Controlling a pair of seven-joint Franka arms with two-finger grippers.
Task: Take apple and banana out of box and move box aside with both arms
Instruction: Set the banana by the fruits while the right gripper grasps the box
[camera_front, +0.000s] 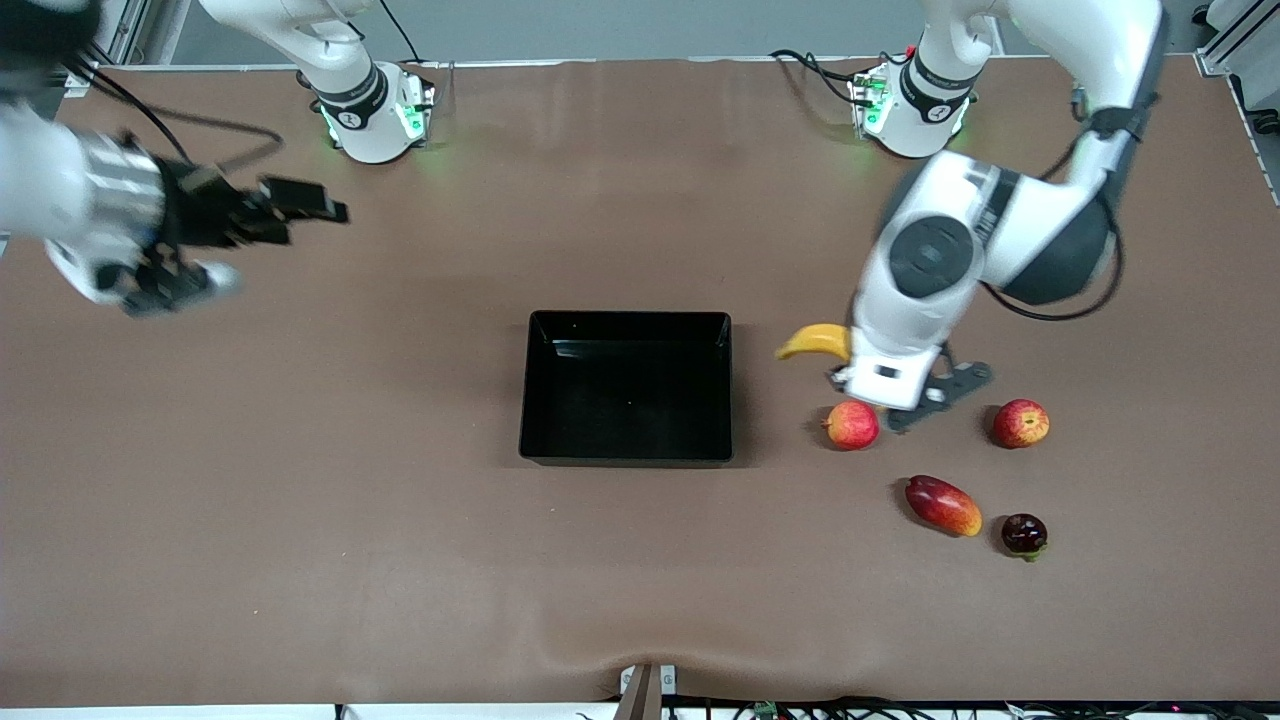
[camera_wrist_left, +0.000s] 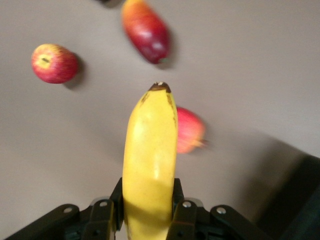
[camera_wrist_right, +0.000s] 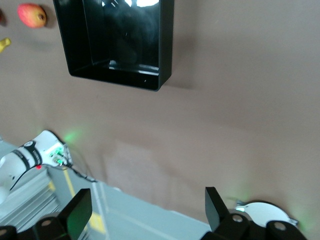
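box (camera_front: 627, 387): empty, frame centre, not moved aside yet | apple (camera_front: 1020, 423): on desk (camera_front: 400, 560), lower right, I believe this one | banana (camera_front: 816, 341): out, in the air between box and fruits | left tool (camera_front: 905, 395): clenched on banana | right tool (camera_front: 300, 205): upper left, released, moving | left: put banana down, move box with both arms

The box (camera_front: 626, 387) sits mid-desk (camera_front: 400, 550). Toward the left arm's end lie the apple (camera_front: 1020, 423), a round fruit (camera_front: 851, 425), a mango (camera_front: 942, 505) and a plum (camera_front: 1024, 534). The banana (camera_front: 815, 342) hangs over the desk between box and round fruit.
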